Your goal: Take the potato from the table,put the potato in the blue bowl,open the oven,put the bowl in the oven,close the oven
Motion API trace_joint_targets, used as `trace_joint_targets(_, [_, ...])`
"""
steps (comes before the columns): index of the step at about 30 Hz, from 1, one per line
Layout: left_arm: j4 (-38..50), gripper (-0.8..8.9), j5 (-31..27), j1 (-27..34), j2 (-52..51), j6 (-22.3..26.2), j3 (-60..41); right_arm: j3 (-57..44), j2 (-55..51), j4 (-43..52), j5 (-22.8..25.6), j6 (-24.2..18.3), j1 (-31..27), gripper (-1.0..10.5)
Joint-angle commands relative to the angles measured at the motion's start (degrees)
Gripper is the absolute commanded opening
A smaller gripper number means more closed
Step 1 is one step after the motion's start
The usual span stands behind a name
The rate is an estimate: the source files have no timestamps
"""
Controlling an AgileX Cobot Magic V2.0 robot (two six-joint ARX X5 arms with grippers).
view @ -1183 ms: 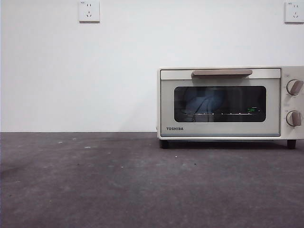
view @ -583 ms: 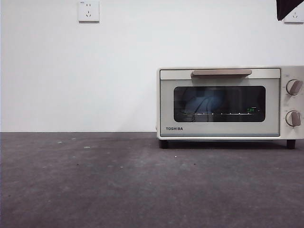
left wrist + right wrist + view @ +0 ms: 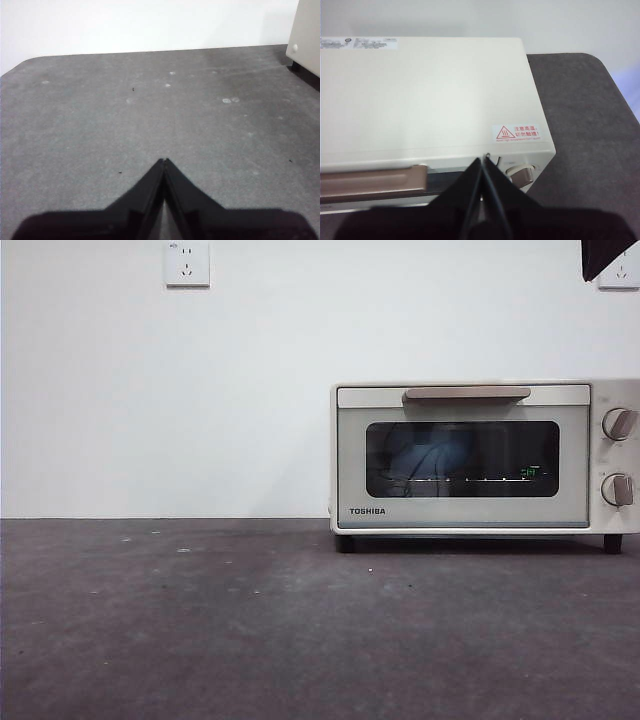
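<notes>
The cream oven stands on the table at the right, its door closed and its beige handle level along the top. Through the dark window a blue bowl shows dimly on the rack. The potato is hidden. My right gripper hovers shut and empty above the oven's top, over the handle's right end and beside a knob. In the front view it is only a black tip in the top right corner. My left gripper hangs shut and empty over bare table, with the oven's corner far off.
Two wall sockets sit high on the white wall behind. The oven's two knobs are on its right side. A red heat-warning sticker marks the oven's top. The table's rounded far corner lies just beyond the oven.
A black arm tip has come into the front view's top right corner, where there was none a second ago. The oven stays closed and has not moved.
</notes>
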Motion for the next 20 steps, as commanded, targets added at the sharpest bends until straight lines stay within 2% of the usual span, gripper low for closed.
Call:
trace_joint_targets(1, [0.46,-0.04,0.26,0.17,-0.13,0.35,-0.59,-0.20,0.24,0.33,0.04,-0.17,0.00,0.0])
trace_joint_targets(20, [1.03,-0.04,0.24,0.17,-0.09,0.46,-0.59,-0.20,0.24,0.33,0.04,-0.17,0.00,0.0])
